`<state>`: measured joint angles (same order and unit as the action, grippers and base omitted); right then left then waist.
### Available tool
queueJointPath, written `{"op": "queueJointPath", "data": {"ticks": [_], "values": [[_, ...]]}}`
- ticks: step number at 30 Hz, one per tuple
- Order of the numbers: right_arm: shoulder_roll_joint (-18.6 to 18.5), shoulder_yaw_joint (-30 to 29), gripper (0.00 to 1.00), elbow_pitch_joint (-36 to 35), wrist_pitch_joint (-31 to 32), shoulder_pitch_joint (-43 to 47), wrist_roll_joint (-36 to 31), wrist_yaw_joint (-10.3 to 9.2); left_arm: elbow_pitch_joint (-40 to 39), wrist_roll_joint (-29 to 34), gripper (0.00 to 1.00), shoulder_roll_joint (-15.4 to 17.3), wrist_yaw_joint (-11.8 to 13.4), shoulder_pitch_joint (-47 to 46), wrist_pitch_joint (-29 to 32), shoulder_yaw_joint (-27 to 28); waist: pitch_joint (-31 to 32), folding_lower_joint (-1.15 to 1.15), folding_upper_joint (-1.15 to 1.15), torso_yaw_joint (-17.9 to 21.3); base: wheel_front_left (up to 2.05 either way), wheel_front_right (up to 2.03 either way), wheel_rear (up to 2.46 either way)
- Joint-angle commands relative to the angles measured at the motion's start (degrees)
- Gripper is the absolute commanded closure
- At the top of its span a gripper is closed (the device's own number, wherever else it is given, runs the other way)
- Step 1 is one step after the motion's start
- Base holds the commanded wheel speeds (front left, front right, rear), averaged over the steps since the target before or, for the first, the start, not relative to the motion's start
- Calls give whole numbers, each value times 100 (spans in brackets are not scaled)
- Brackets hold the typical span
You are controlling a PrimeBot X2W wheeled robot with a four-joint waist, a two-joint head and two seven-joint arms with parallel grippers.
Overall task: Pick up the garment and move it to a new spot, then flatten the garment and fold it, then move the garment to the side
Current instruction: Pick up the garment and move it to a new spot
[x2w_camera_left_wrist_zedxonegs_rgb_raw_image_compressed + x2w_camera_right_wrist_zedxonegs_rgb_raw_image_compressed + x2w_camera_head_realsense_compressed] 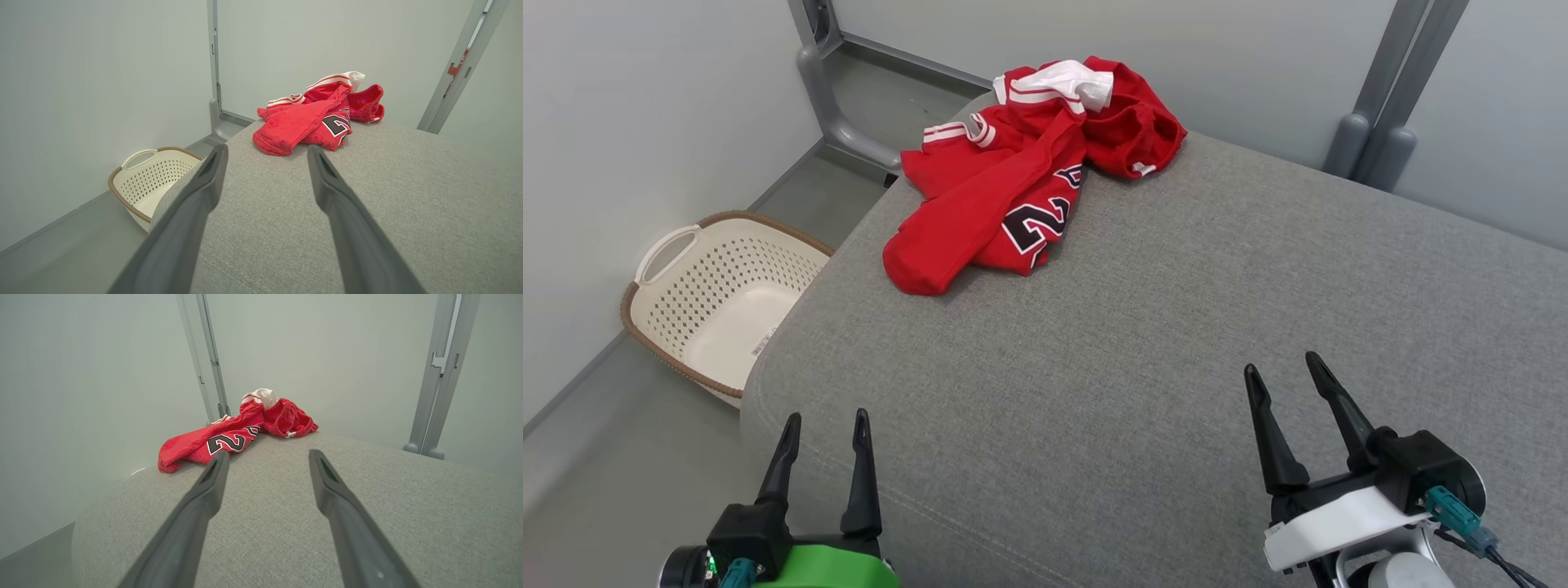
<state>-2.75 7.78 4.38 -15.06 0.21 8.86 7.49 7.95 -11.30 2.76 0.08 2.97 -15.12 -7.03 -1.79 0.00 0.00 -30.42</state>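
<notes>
Your garment point(1005, 188) is a red jersey with white striped trim and a black-and-white number. It lies crumpled in a loose heap on the grey fabric-covered tabletop point(1192, 327), at the far left part, close to the rounded far-left corner. One red end trails toward you and toward the left edge. A white patch of cloth sits on top at the far side of the heap. The number faces up, partly folded under.

Your left gripper point(826, 415) hovers at the near left edge of the tabletop with its fingers point(859, 482) spread apart and nothing between them. In the left wrist view they point toward the near end of the jersey, well apart from it.

Your right gripper point(1281, 363) hangs over the near right part of the tabletop. Its two dark fingers are also released and parted, gripping nothing. In the right wrist view the jersey lies ahead and to the left of those fingers, with bare grey fabric between.

On the floor point(596, 457) to the left of the tabletop stands a cream perforated laundry basket point(715, 278) with a brown woven rim and a handle cut into its end. It sits against the pale wall point(645, 122), lower than the tabletop and just beside its left edge. Grey frame posts point(1380, 122) rise behind the tabletop on the right, and another stands at the far left.
</notes>
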Motion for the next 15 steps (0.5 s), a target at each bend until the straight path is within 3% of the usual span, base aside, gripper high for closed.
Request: {"op": "queueJointPath", "data": {"ticks": [1,7,15], "values": [[-24,-38,0,-20,-18,-20,-58,0,11,-34,0,23,32,53,-5,-14,-32,0,0,2,0,0,0],[-23,-123,0,-141,-18,-37,-141,0,52,-15,0,24,-94,-233,-5,-31,-248,0,0,116,0,0,0],[-25,-110,0,-272,-18,-383,-396,0,61,312,0,525,-421,-1517,-5,266,-884,0,0,639,0,0,0]]}}
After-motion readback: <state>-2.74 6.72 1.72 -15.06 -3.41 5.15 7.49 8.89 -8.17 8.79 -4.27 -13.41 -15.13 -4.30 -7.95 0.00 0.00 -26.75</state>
